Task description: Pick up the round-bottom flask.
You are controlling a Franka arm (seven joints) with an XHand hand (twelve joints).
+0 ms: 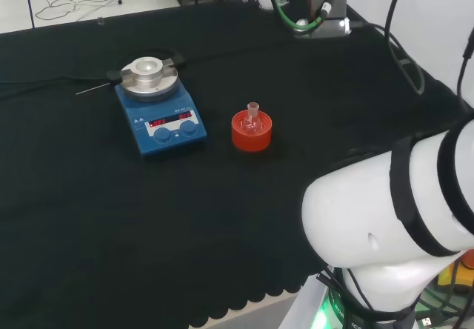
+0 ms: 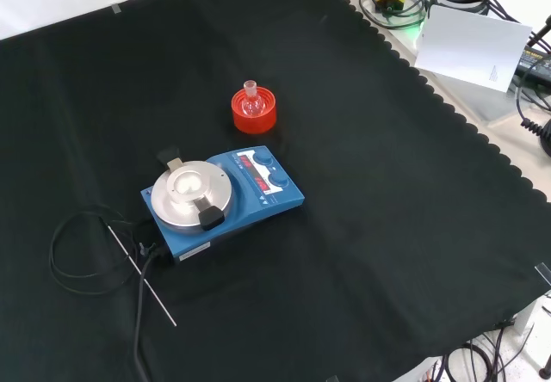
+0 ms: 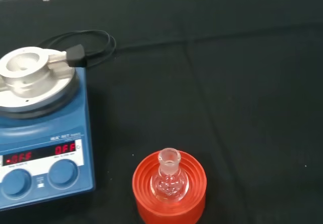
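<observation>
A small clear round-bottom flask (image 1: 252, 119) (image 2: 251, 100) (image 3: 169, 179) sits upright, neck up, in a red ribbed ring stand (image 1: 251, 132) (image 2: 254, 113) (image 3: 169, 193) near the middle of the black cloth. Nothing touches the flask. The wrist view looks down at the flask and its stand from some way off.
A blue hotplate stirrer (image 1: 158, 104) (image 2: 221, 200) (image 3: 38, 128) with a round metal top stands beside the stand, left of it in the head view. Its black cable (image 2: 73, 253) and a thin rod (image 2: 142, 274) lie on the cloth. The arm's white links (image 1: 392, 210) fill the head view's right.
</observation>
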